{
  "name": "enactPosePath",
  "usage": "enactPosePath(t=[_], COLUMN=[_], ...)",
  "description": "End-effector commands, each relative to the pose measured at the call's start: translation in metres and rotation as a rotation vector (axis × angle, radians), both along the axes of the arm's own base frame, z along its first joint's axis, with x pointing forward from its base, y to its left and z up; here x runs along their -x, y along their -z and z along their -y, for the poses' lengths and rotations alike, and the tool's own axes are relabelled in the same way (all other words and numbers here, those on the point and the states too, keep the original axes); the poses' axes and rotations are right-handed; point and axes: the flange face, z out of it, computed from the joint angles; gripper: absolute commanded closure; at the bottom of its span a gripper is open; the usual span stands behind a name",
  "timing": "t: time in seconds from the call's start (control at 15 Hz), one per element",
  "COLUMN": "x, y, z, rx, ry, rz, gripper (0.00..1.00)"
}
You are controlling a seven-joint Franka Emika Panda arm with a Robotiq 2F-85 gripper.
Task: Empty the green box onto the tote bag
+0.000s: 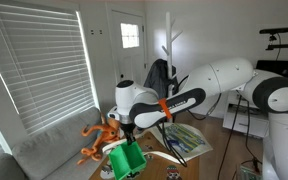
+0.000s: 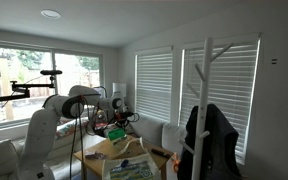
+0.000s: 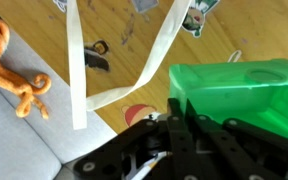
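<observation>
The end effector (image 1: pixel 126 148) is seen clenched on the one green box (image 1: pixel 128 161), which is held tilted above the desk. The one tote bag (image 1: pixel 189 140) lies flat below, off toward the arm's base. Its two straps (image 3: pixel 79 60) are stretched beside the box. One octopus (image 1: pixel 97 135) is seen opposite.

A home living room: white slatted blinds (image 1: pixel 39 70) cover wide windows, and a grey sofa (image 1: pixel 44 150) sits beneath them, just beside the fingers (image 3: pixel 179 125). A white door (image 1: pixel 131 45) and a coat stand (image 2: pixel 206 90) hung with a dark jacket (image 2: pixel 212 140) stand farther off.
</observation>
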Motion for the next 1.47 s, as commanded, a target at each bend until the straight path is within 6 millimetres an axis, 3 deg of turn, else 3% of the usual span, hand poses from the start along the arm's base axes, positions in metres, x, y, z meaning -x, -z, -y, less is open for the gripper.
enactPosePath(t=[0.0, 0.27, 0.53, 0.8, 1.4], x=[0.014, 0.029, 0.024, 0.023, 0.038], y=[0.003, 0.018, 0.015, 0.031, 0.07], z=[0.011, 0.047, 0.072, 0.066, 0.061], rx=[-0.082, -0.031, -0.077, -0.18, -0.272], ry=[-0.095, -0.12, -0.158, -0.217, -0.236], rz=[-0.073, -0.225, -0.101, -0.056, -0.178], gripper=[0.99, 0.99, 0.99, 0.99, 0.99])
